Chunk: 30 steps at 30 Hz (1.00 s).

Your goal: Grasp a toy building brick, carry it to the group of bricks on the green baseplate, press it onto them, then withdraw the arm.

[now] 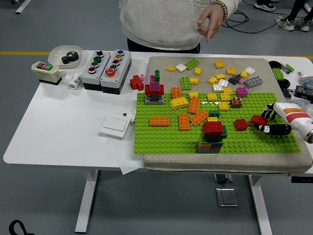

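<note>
— What's lying around the green baseplate?

— Loose bricks everywhere. Orange bricks sit flat on it near the middle, a yellow curved piece behind them, and a small red brick between the stack of bricks and the robot's right hand. That small one stands right on the line from hand to stack.

— And the brick it's after?

— The red brick is at the baseplate's right part, with the black fingers curled round it, pinching it from the far and near sides.

— Any containers?

— A white bowl at the far left with a dark gear in it. Beside it, two grey button boxes.

— Anything you can't make out?

— The right arm runs off the edge, so only the hand and wrist show. A person's hand hangs above the table's far side, holding nothing.
</note>
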Motion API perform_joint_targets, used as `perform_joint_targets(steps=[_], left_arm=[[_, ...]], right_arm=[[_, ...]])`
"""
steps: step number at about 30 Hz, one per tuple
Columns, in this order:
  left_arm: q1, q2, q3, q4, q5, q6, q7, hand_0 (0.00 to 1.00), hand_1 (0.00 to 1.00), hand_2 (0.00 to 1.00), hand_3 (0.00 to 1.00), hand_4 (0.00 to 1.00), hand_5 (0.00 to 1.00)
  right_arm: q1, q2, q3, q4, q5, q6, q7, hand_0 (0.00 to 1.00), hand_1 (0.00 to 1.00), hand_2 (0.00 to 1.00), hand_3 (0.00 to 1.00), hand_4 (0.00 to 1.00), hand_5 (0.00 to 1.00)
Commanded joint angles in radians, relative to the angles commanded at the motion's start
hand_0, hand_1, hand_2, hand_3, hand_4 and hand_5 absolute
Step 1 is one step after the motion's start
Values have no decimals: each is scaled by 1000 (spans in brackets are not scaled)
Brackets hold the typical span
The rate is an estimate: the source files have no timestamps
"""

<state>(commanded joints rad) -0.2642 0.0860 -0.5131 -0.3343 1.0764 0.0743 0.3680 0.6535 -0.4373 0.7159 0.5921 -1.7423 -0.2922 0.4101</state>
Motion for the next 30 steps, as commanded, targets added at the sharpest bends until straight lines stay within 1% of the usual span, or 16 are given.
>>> perform_joint_targets(steps=[6,8,11,13,15,16,22,23,25,27,30], left_arm=[[-1,1,-2,0,4,-2,0,670,702,721,589,674,665],[-2,2,-2,0,6,-2,0,670,702,721,589,674,665],[-1,2,-4,0,8,-3,0,671,702,721,589,673,664],[-1,3,-4,1,8,-3,0,671,702,721,589,673,664],[0,3,-8,3,11,-2,1,671,702,721,589,673,664],[1,4,-9,4,12,-3,1,670,701,721,589,672,666],[0,6,-13,6,20,-4,1,669,700,721,588,671,665],[0,6,-13,6,20,-4,1,669,700,721,588,671,665],[0,6,-15,6,21,-4,1,669,700,721,588,671,665],[0,7,-15,7,22,-4,0,669,700,721,588,671,665],[1,7,-16,7,23,-5,1,670,701,721,588,671,665]], right_arm=[[-2,-19,10,37,9,1,7,598,396,453,409,726,425],[-5,-30,16,59,11,2,8,598,396,453,409,726,425],[-13,-64,34,131,2,7,10,596,398,453,410,721,422],[-14,-68,36,145,1,7,10,596,398,453,410,721,422],[-22,-107,58,219,-15,12,11,596,398,453,410,721,422],[-25,-124,67,264,-20,14,12,596,399,456,417,708,390],[-39,-197,99,481,-28,34,4,596,405,459,421,709,382],[-40,-200,100,499,-29,35,4,596,405,459,421,709,382],[-47,-225,99,565,-32,47,-1,596,405,459,421,709,382],[-51,-241,93,621,-35,55,-3,596,405,459,421,709,382],[-53,-262,77,682,-41,70,-7,597,410,462,426,712,377]])
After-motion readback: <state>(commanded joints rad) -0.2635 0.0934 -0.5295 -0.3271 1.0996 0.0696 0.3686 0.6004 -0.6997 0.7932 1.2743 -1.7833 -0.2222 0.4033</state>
